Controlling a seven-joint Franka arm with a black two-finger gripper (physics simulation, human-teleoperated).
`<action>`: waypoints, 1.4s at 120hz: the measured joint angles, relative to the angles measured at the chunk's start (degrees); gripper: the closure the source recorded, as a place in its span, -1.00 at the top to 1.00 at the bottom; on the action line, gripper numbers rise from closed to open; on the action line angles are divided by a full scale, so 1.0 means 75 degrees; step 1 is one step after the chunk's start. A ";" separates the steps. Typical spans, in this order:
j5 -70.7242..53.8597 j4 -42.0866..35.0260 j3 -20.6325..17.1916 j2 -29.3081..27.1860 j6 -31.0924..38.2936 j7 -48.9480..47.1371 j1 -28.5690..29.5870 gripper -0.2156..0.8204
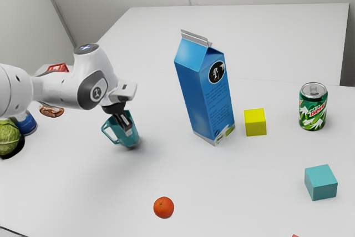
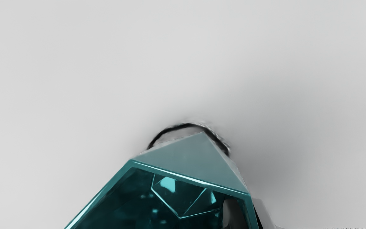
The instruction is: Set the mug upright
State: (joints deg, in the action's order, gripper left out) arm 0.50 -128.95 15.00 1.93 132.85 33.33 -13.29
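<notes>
In the exterior view my gripper (image 1: 128, 130) points down at the teal mug (image 1: 132, 139), which leans with its mouth toward the exterior view's upper left and its handle on the left side. Whether its base touches the table is hard to tell. The wrist view looks into the mouth of the mug (image 2: 183, 152). There the gripper (image 2: 251, 211) is shut on the mug's wall, with one dark finger inside the rim and the other against the outside.
Right of the mug in the exterior view stands a tall blue carton (image 1: 205, 98), then a yellow cube (image 1: 255, 122), a green can (image 1: 313, 107) and a teal cube (image 1: 320, 182). An orange (image 1: 163, 207) lies nearer the camera; a cabbage (image 1: 8, 137) is at far left.
</notes>
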 joint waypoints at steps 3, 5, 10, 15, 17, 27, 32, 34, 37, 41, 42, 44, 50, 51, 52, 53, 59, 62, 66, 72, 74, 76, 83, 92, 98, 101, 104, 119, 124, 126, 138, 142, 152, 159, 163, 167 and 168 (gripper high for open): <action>-0.0004 -0.0001 0.0000 0.0002 0.0016 -0.0041 0.0060 -0.92; -0.0006 -0.0003 0.0000 0.0002 0.0030 -0.0067 0.0089 -0.92; -0.0011 -0.0020 0.0001 0.0009 0.0067 -0.0131 0.0121 -0.92; -0.0014 -0.0040 0.0001 0.0013 0.0097 -0.0192 0.0096 -0.92; -0.0015 -0.0046 0.0001 0.0014 0.0108 -0.0216 0.0071 -0.92; -0.0006 -0.0028 0.0000 0.0127 0.0149 -0.0327 -0.0144 -0.92; 0.0007 0.0011 -0.0001 0.0199 0.0164 -0.0376 -0.0286 -0.92; 0.0011 0.0024 -0.0001 0.0221 0.0169 -0.0395 -0.0342 -0.92; 0.0021 0.0041 -0.0002 0.0247 0.0176 -0.0423 -0.0417 -0.92; 0.0031 0.0053 -0.0003 0.0271 0.0184 -0.0459 -0.0490 -0.92; 0.0033 0.0056 -0.0002 0.0279 0.0186 -0.0468 -0.0502 -0.92; 0.0035 0.0059 -0.0003 0.0291 0.0189 -0.0485 -0.0520 -0.92; 0.0042 0.0065 -0.0003 0.0311 0.0198 -0.0535 -0.0523 -0.93; 0.0044 0.0065 -0.0003 0.0313 0.0200 -0.0544 -0.0518 -0.93; 0.0044 0.0066 -0.0004 0.0315 0.0201 -0.0552 -0.0513 -0.93; 0.0044 0.0066 -0.0004 0.0316 0.0202 -0.0560 -0.0508 -0.93; 0.0042 0.0068 -0.0004 0.0320 0.0209 -0.0607 -0.0470 -0.93; 0.0040 0.0068 -0.0005 0.0321 0.0211 -0.0626 -0.0451 -0.91; 0.0050 0.0068 -0.0006 0.0322 0.0210 -0.0640 -0.0432 -0.86; 0.0072 0.0069 -0.0007 0.0323 0.0204 -0.0648 -0.0422 -0.78; 0.0078 0.0069 -0.0007 0.0323 0.0202 -0.0651 -0.0423 -0.74; 0.0083 0.0069 -0.0007 0.0323 0.0200 -0.0654 -0.0427 -0.71; 0.0097 0.0077 -0.0007 0.0318 0.0195 -0.0663 -0.0460 -0.61; 0.0108 0.0105 -0.0007 0.0299 0.0190 -0.0671 -0.0500 -0.44; 0.0110 0.0140 -0.0008 0.0271 0.0187 -0.0674 -0.0509 -0.29; 0.0110 0.0159 -0.0008 0.0253 0.0184 -0.0674 -0.0507 -0.21; 0.0109 0.0179 -0.0008 0.0227 0.0176 -0.0674 -0.0501 -0.13; 0.0101 0.0259 -0.0010 -0.0010 0.0114 -0.0673 -0.0458 0.19; 0.0100 0.0289 -0.0012 -0.0099 0.0078 -0.0673 -0.0445 0.26; 0.0100 0.0308 -0.0014 -0.0137 0.0061 -0.0673 -0.0439 0.28; 0.0099 0.0566 -0.0047 -0.0292 -0.0127 -0.0678 -0.0379 0.40; 0.0101 0.0755 -0.0076 -0.0308 -0.0232 -0.0680 -0.0339 0.42; 0.0136 0.1380 -0.0105 -0.0296 -0.0640 -0.0691 -0.0279 0.48; 0.0218 0.2083 -0.0115 -0.0143 -0.1121 -0.0722 -0.0231 0.50; 0.0258 0.2567 -0.0119 -0.0010 -0.1482 -0.0769 -0.0199 0.51; 0.0289 0.3066 -0.0117 0.0160 -0.1876 -0.0828 -0.0170 0.52; 0.0296 0.3191 -0.0117 0.0211 -0.1977 -0.0842 -0.0162 0.53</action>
State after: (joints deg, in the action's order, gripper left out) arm 2.72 -105.02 14.12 3.51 118.03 27.01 -14.51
